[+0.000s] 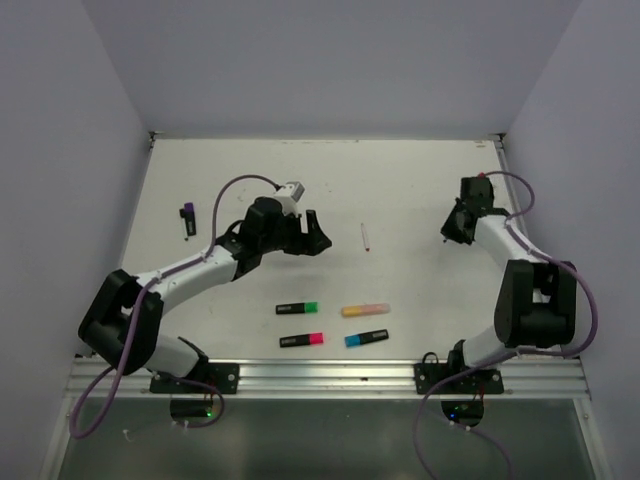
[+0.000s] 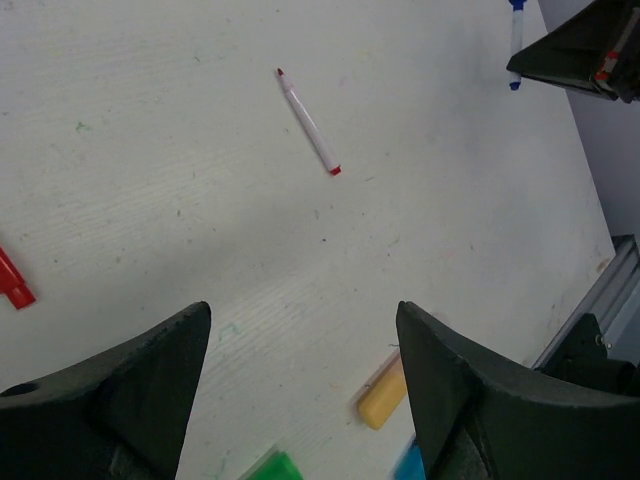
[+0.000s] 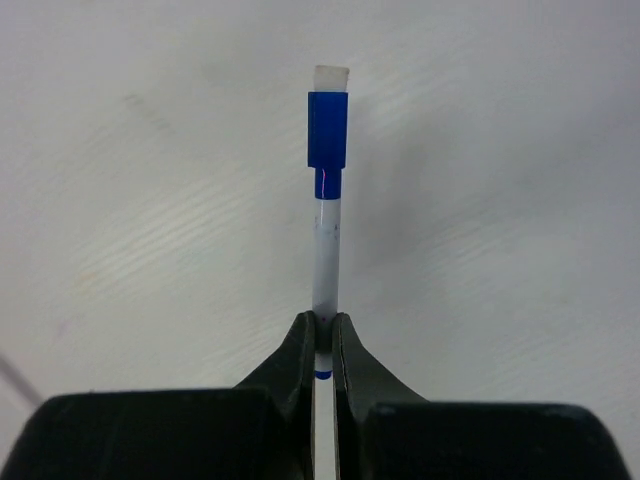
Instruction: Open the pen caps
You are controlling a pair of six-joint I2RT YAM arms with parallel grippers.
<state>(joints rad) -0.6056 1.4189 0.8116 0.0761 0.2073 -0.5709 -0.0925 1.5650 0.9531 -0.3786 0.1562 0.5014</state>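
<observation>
Tapering right fingers [image 3: 288, 368] pinch a slim, seemingly plastic pen [image 3: 325, 250].

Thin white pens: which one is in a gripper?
The blue-capped pen, clamped in the right gripper; the red-tipped pen lies loose on the table.

You're looking at a white table [image 1: 400, 180], faintly scuffed and streaked, closed in by a plain pale lavender-grey left wall [image 1: 60, 150], far wall [image 1: 330, 60] and right wall [image 1: 590, 120]. Along its near edge runs a ribbed aluminium rail [image 1: 330, 372], with a dull grey surface [image 1: 330, 440] nearer still. The light is soft and even, leaving only faint shadows.
</observation>
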